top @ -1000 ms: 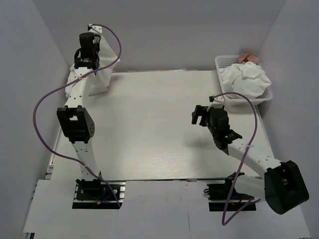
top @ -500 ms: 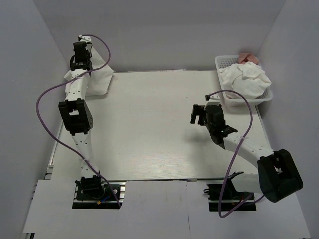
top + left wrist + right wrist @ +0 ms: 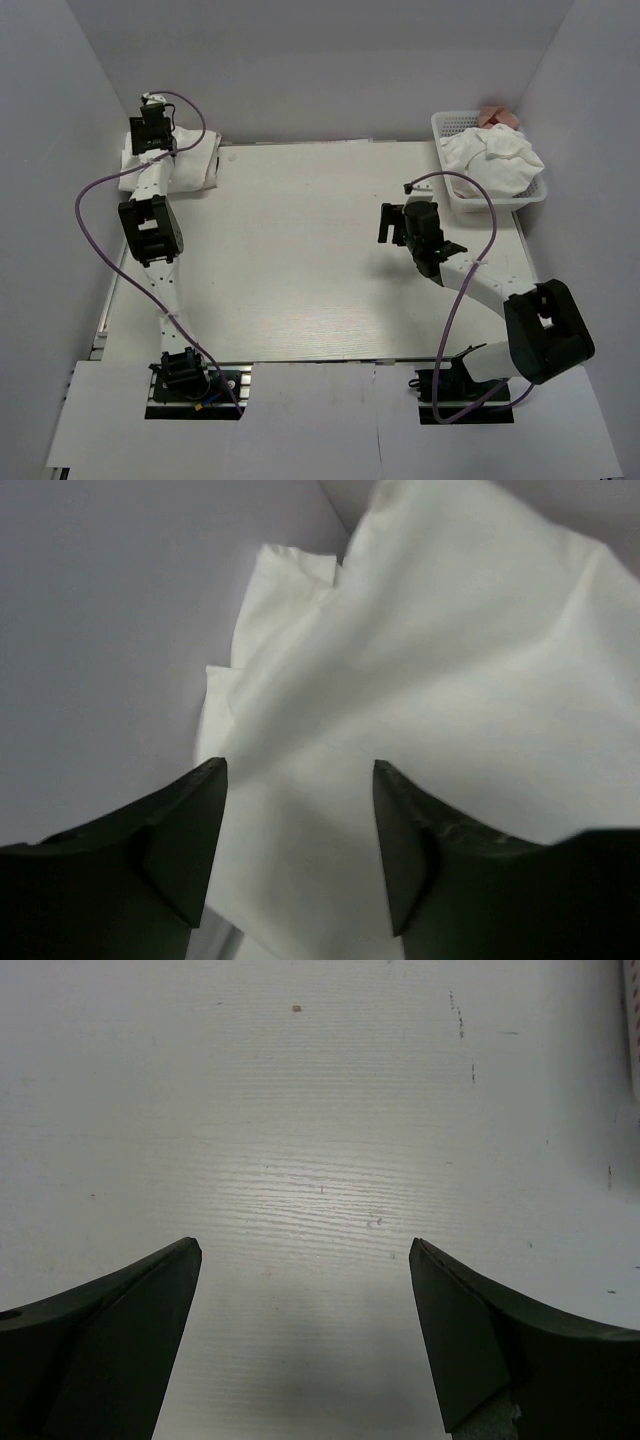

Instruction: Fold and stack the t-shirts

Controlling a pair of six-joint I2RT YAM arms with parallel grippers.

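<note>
A stack of white folded t-shirts (image 3: 195, 160) lies at the table's far left corner. My left gripper (image 3: 152, 108) hangs just over the stack's far left end. In the left wrist view the left gripper (image 3: 300, 770) is open, with white t-shirt cloth (image 3: 450, 680) lying loose below and between the fingers (image 3: 190, 830). More crumpled white t-shirts (image 3: 495, 160) fill a basket at the far right. My right gripper (image 3: 386, 226) hovers open over the bare table; in its wrist view the right gripper (image 3: 305, 1245) has nothing between its fingers.
The white mesh basket (image 3: 452, 122) stands at the far right corner, with a pink item (image 3: 498, 116) behind the shirts. Grey walls close in the table (image 3: 300, 260) on the left, far and right sides. Purple cables loop off both arms.
My left gripper has come down at the far left corner with the hanging shirt, laid it on the stack and opened. The right arm has drawn slightly farther in, still open.
</note>
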